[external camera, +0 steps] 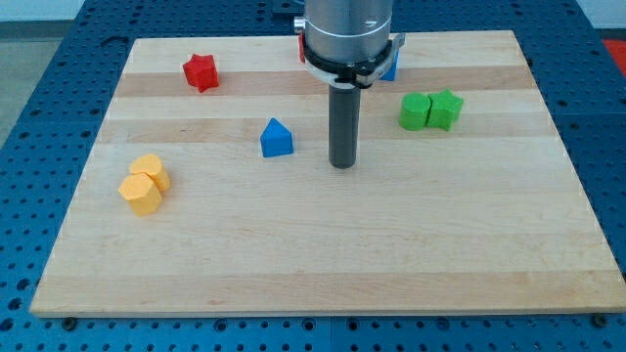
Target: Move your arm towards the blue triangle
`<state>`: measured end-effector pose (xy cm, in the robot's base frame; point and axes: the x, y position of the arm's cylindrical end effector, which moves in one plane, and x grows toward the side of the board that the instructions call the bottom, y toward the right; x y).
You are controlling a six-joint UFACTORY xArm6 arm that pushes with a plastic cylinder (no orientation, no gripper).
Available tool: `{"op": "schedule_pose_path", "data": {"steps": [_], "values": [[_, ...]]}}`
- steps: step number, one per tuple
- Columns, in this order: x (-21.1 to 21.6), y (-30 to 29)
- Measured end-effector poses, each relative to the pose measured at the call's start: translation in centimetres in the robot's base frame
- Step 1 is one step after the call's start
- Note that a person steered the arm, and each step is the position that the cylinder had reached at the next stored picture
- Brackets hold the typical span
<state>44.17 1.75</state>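
Note:
The blue triangle block point(277, 138) sits on the wooden board point(323, 244), a little left of the middle. My tip point(342, 164) rests on the board just to the right of it and slightly lower in the view, with a gap of about one block width between them. The rod rises straight up into the grey arm body point(349, 34) at the view's top.
A red star-shaped block point(201, 71) lies at the upper left. Two yellow blocks point(145, 183) touch each other at the left. Two green blocks point(430, 110) touch each other at the right. Another blue block point(390, 68) and a red one point(301, 51) peek out from behind the arm.

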Motion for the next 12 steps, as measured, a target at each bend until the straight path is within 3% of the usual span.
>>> {"op": "schedule_pose_path", "data": {"steps": [6, 12], "values": [[2.2, -1.4], [2.5, -9.5]]}}
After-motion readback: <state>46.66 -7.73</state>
